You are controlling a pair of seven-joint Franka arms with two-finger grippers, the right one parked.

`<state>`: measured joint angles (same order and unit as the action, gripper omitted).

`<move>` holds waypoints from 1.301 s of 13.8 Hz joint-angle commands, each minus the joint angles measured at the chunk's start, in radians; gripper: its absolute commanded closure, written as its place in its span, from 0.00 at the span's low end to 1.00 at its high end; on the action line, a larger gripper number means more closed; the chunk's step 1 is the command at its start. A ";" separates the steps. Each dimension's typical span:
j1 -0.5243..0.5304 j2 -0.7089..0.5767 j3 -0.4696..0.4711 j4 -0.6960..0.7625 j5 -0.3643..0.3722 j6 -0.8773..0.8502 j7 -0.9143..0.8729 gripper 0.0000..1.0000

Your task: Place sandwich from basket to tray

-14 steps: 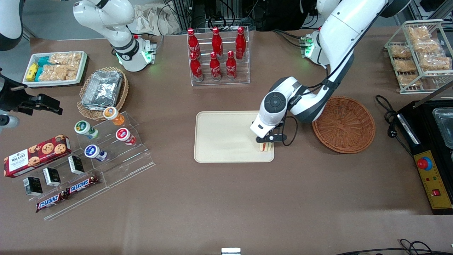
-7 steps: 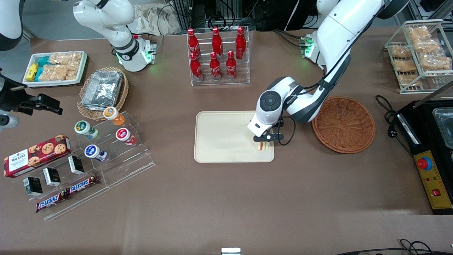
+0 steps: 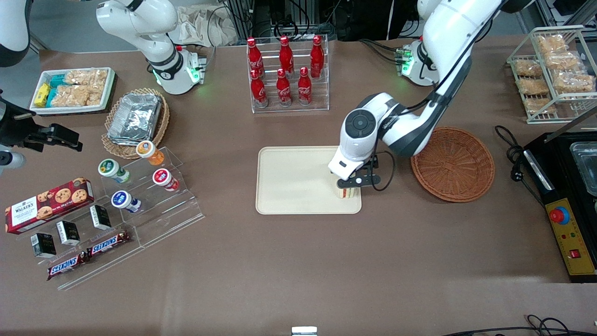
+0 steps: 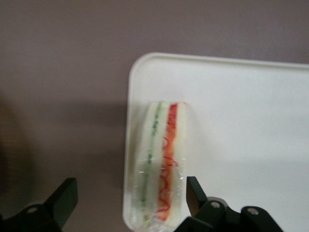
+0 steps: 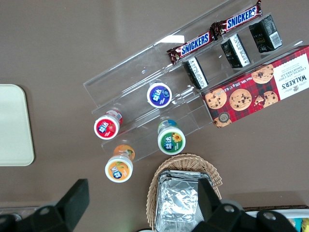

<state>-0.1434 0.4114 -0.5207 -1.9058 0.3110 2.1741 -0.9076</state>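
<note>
The sandwich (image 3: 347,192) stands on its edge on the cream tray (image 3: 289,182), in the tray corner nearest the front camera and the brown wicker basket (image 3: 452,163). In the left wrist view the sandwich (image 4: 161,164) shows green and red filling stripes under clear wrap, close to the tray's rim (image 4: 133,87). My gripper (image 3: 350,183) hangs just above it. The gripper (image 4: 129,195) is open, its fingers (image 4: 194,193) standing apart above the sandwich and clear of it. The basket holds nothing that I can see.
A clear rack of red cola bottles (image 3: 285,74) stands farther from the front camera than the tray. Yoghurt cups and snack bars on a clear stand (image 3: 135,186) and a foil container in a tan basket (image 3: 135,119) lie toward the parked arm's end. A black appliance (image 3: 571,186) sits past the basket.
The wrist carried the sandwich a little along the tray's near corner, then rose slightly. The sandwich now rests on the tray with the fingers apart above it.
</note>
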 commanded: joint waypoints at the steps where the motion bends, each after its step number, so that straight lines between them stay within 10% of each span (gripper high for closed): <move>1: 0.057 -0.138 -0.001 -0.018 -0.085 -0.094 0.149 0.00; 18: 0.424 -0.393 0.028 0.070 -0.253 -0.398 0.765 0.00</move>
<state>0.2429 0.0577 -0.4882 -1.8470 0.0847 1.8061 -0.2133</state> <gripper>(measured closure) 0.000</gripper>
